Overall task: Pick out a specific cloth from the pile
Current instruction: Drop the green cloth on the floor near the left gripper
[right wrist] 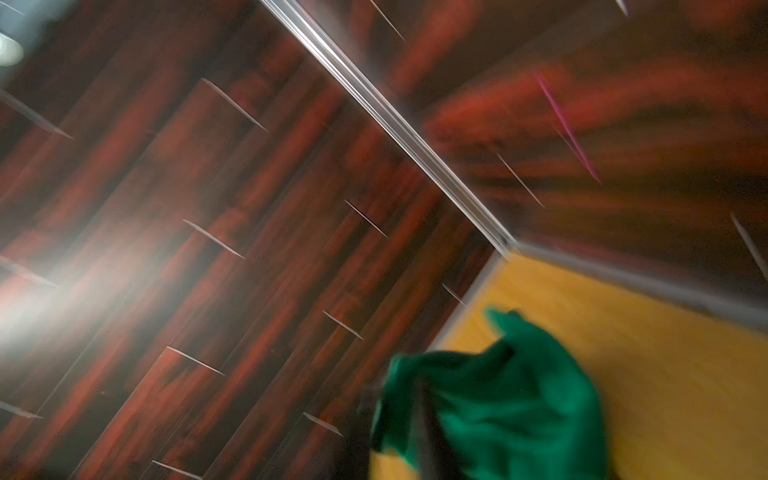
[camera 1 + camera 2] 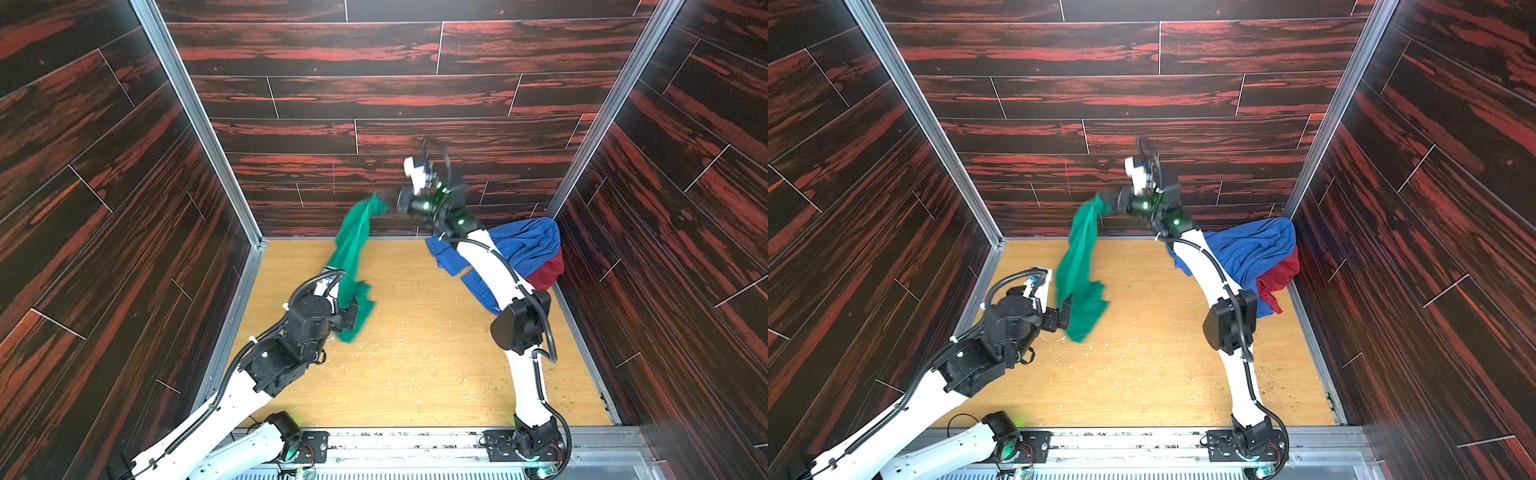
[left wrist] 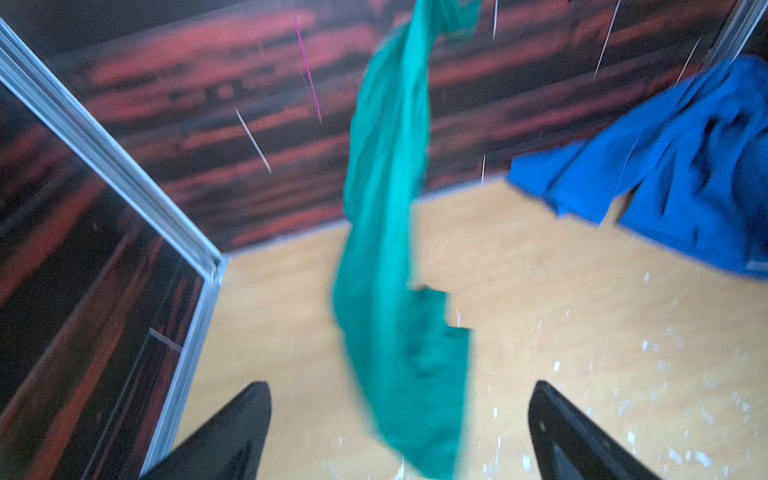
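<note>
The cloth hung at the raised right gripper (jaws too blurred to judge), held clear of the pile in the surface's back right corner. The left gripper gaped wide and empty beside its lower end, probably to receive it.

readable text: none in any view
far wall: wood grain and one thin magenta stroke, no letters or numbers
green cloth: plain, no print or tag legible
arms: any markings too small to read
</note>
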You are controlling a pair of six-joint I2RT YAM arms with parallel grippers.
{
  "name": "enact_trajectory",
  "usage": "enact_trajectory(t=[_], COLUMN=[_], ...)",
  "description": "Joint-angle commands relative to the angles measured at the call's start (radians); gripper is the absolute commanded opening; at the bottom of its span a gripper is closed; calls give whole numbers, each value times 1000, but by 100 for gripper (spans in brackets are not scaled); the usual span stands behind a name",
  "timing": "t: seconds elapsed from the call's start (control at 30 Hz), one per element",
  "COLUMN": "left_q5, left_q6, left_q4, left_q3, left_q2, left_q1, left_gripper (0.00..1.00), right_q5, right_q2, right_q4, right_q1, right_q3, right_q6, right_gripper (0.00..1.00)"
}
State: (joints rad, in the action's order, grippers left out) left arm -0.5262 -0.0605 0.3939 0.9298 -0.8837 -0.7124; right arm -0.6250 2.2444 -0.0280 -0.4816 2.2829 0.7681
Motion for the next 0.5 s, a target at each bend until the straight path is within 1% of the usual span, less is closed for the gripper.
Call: enact_trajectory(t=[0.0, 0.03, 0.07, 0.1, 0.23, 0.33, 0.4, 0.47], left_q5=[-12, -2, 24, 60, 268, 381, 408, 434], left_q6=[-80, -96, -118, -133, -171, -184, -168, -138], left_q4=[97, 113, 136, 150, 137, 109, 120, 141], left_q3=[-6, 5, 19, 31, 52, 87, 148, 222], left_q2=[-47, -69, -93, -111, -186, -294, -407, -537], left_q1=[9, 21, 43, 69, 222, 333, 375, 404], left_gripper=[99, 99, 99, 99, 99, 99, 99, 94], right_q5=[36, 81, 135, 180, 372, 472, 488, 459], right_q2=[-105, -156, -211, -260, -450, -620, -723, -805], right_q4=[-14, 7, 26, 30, -32, -29, -25, -28], right_q1=[2, 0, 0, 0, 3, 28, 67, 114], right_q3=[-213, -307, -400, -464, -653, -847, -980, -1110], right_q6=[-118, -146, -170, -197, -355, -421, -425, -414], right_gripper=[59, 72, 89, 98, 99, 99, 99, 99])
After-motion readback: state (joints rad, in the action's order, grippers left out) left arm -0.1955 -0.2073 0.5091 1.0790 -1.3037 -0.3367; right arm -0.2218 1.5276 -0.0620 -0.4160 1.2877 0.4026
